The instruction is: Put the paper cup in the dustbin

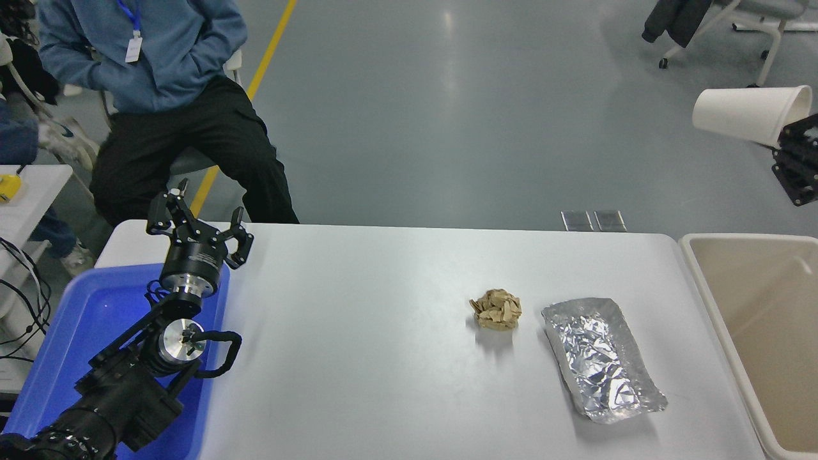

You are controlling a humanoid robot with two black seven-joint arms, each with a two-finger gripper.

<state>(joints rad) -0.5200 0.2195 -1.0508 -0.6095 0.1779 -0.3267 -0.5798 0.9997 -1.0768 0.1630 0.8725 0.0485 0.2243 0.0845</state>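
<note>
Right gripper, cropped at the frame's right edge, apparently clamps the paper cup sideways above the dustbin. We see the left gripper splayed, lower left.

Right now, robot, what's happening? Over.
Right gripper holding paper cup high, sideways. Left gripper parked, fingers open. Dustbin below, nothing in the way.

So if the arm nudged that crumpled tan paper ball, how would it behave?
The paper ball is small, loosely crumpled paper, so probably very light and would skid easily on the smooth table. Its irregular folds suggest tumbling rather than clean rolling. It likely squashes under a firm squeeze.
</note>
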